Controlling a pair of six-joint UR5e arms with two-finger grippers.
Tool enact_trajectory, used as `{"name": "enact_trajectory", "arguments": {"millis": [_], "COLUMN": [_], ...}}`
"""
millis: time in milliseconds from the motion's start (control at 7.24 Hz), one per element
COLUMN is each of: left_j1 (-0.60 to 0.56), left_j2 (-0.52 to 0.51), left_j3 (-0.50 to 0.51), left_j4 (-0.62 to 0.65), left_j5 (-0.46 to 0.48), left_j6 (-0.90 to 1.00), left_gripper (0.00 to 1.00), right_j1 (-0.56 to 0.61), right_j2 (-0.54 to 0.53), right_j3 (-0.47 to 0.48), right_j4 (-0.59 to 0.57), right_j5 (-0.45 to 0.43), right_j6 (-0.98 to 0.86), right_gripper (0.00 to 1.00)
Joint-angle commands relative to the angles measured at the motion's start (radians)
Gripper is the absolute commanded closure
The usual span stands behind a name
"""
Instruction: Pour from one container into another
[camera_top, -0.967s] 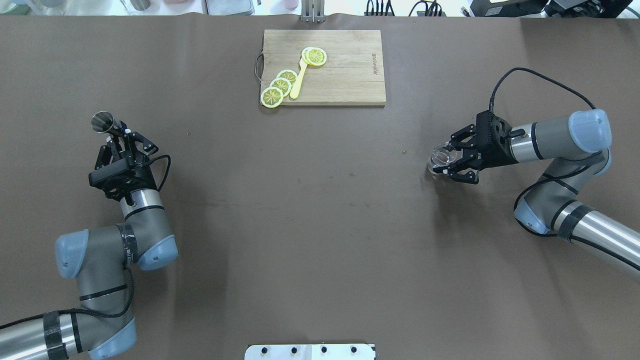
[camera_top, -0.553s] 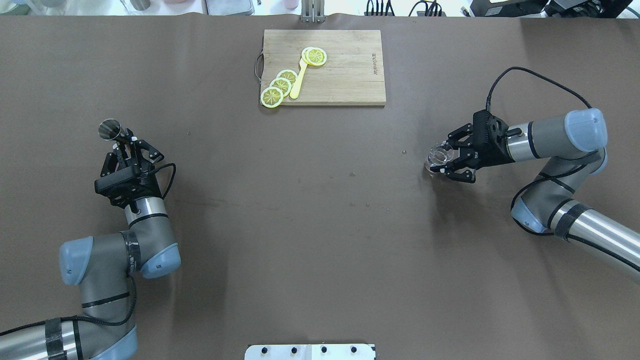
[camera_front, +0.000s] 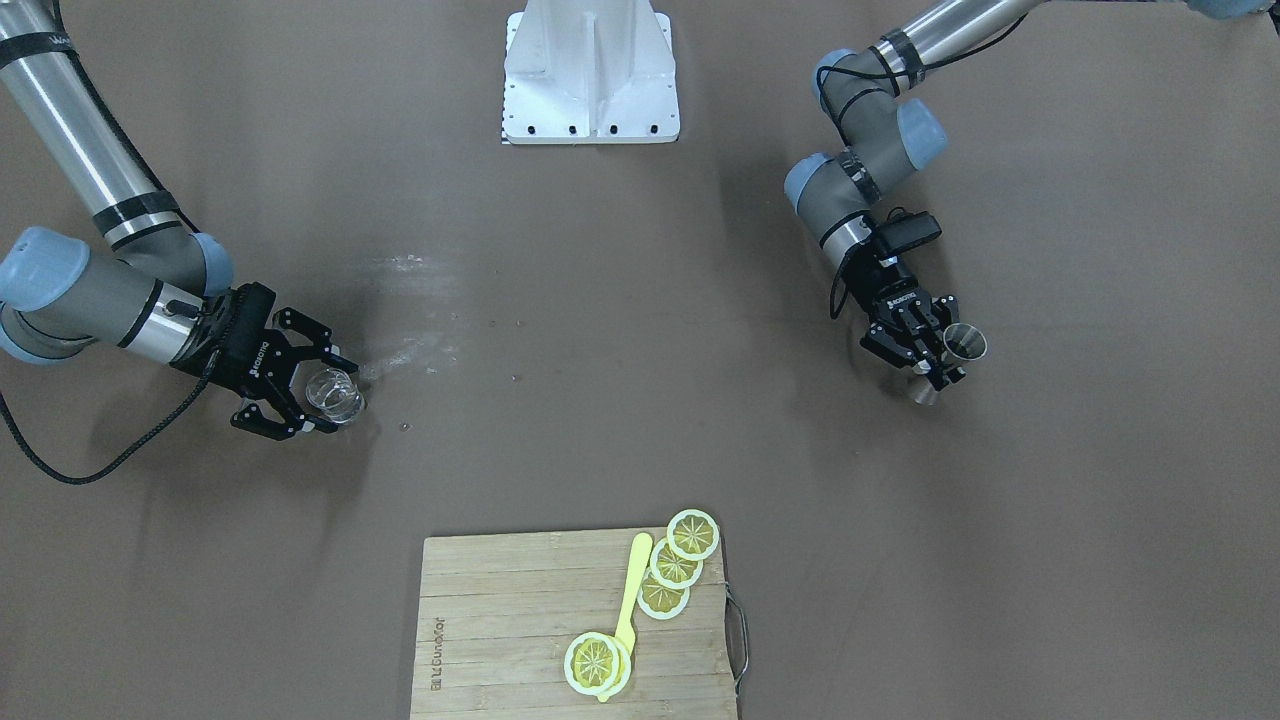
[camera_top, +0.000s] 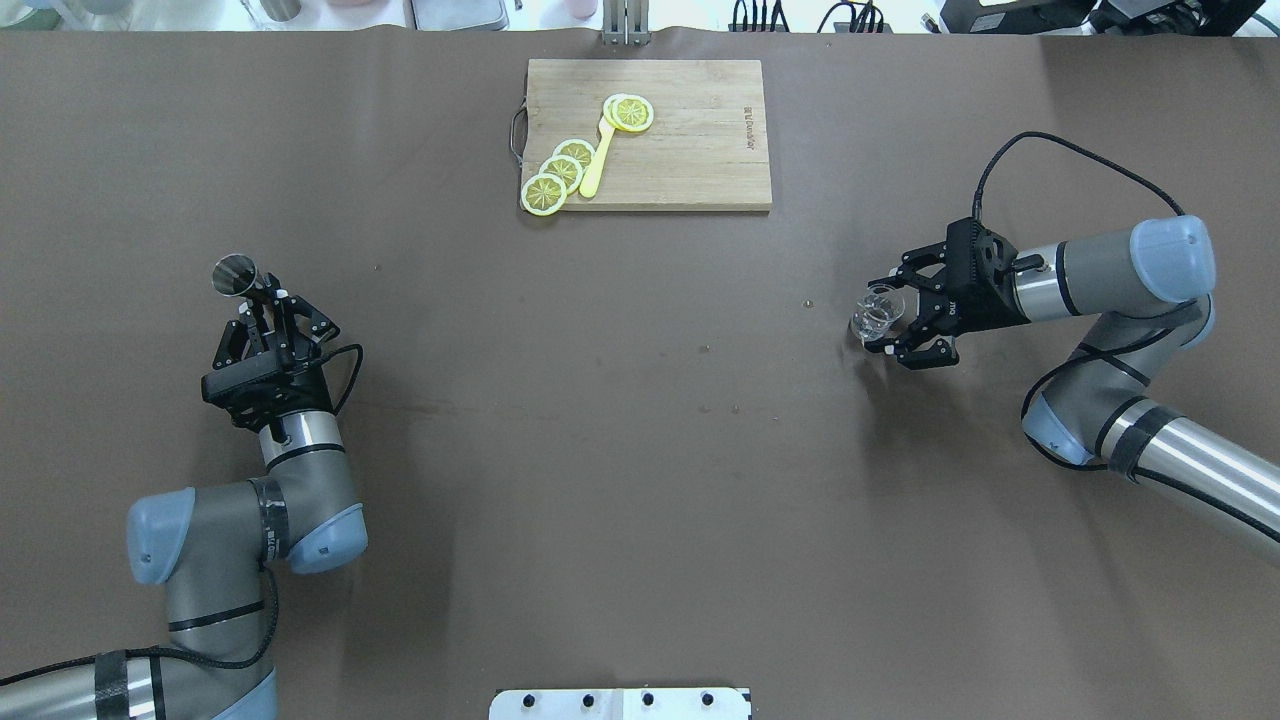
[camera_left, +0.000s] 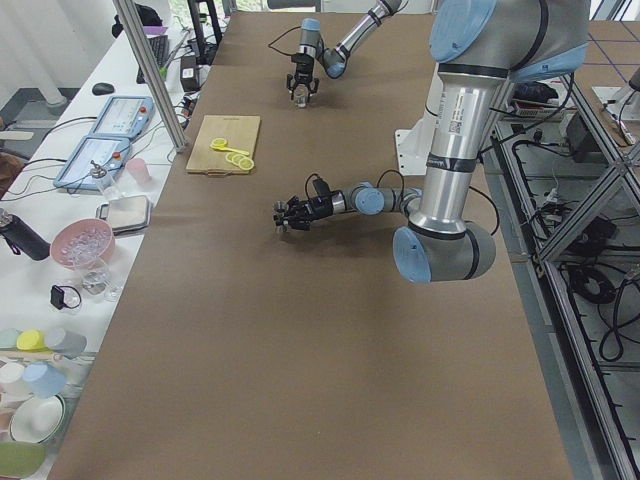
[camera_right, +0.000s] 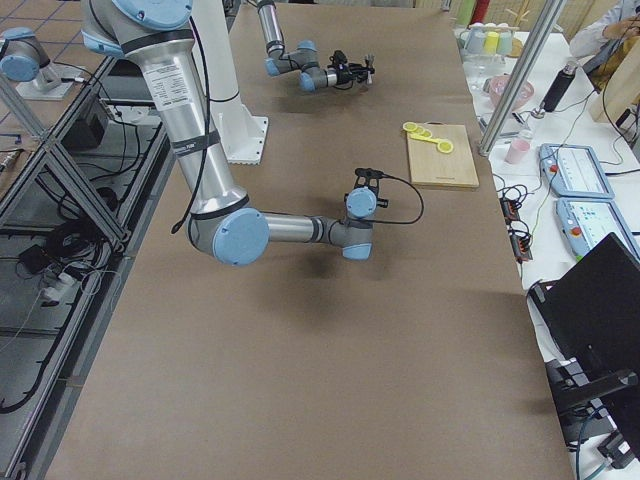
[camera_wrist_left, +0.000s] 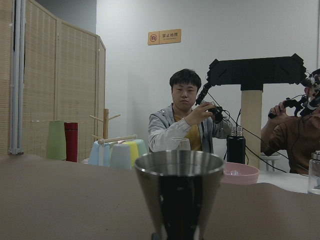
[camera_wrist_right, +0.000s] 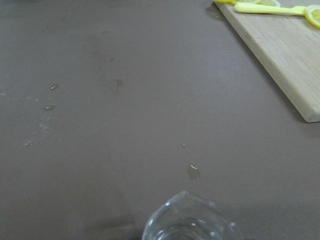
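A steel jigger (camera_top: 237, 275) stands upright in my left gripper (camera_top: 268, 300), which is shut on its waist, lifted over the table's left side. From the front the jigger (camera_front: 965, 342) shows its open mouth beside that gripper (camera_front: 940, 365). The left wrist view has the jigger (camera_wrist_left: 179, 195) close up, upright. My right gripper (camera_top: 885, 316) is opening around a clear spouted glass (camera_top: 876, 310) low over the right side. The glass (camera_front: 335, 393) sits between that gripper's fingers (camera_front: 300, 350). Its rim (camera_wrist_right: 190, 222) fills the bottom of the right wrist view.
A wooden cutting board (camera_top: 690, 150) lies at the far middle with lemon slices (camera_top: 560, 170) and a yellow spoon (camera_top: 597, 165) on it. A few droplets (camera_wrist_right: 193, 171) dot the brown table (camera_top: 620, 420). The robot's white base plate (camera_top: 620, 703) is at the near edge.
My left arm has carried the jigger rightward and nearer to the robot. My right gripper has barely moved, but has opened wider around the glass.
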Motion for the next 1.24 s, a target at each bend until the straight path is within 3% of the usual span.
{"name": "enact_trajectory", "arguments": {"millis": [0,553,829,1106], "left_j1": [0.005,0.005,0.006,0.006], "left_j2": [0.000,0.001,0.000,0.002], "left_j3": [0.001,0.001,0.002,0.002], "left_j4": [0.001,0.001,0.007,0.019], "left_j5": [0.000,0.000,0.000,0.002], "left_j6": [0.002,0.005,0.005,0.009], "left_gripper": [1.00,0.97,0.87,0.83], "right_j1": [0.001,0.028,0.088,0.169], "right_j2": [0.000,-0.005,-0.012,-0.006], "right_j3": [0.010,0.082,0.161,0.227], "right_j4": [0.000,-0.011,-0.085,-0.234], "right_j5": [-0.002,0.009,0.058,0.110], "right_j6": [0.002,0.058,0.084,0.075], "right_gripper": [0.01,0.01,0.01,0.00]}}
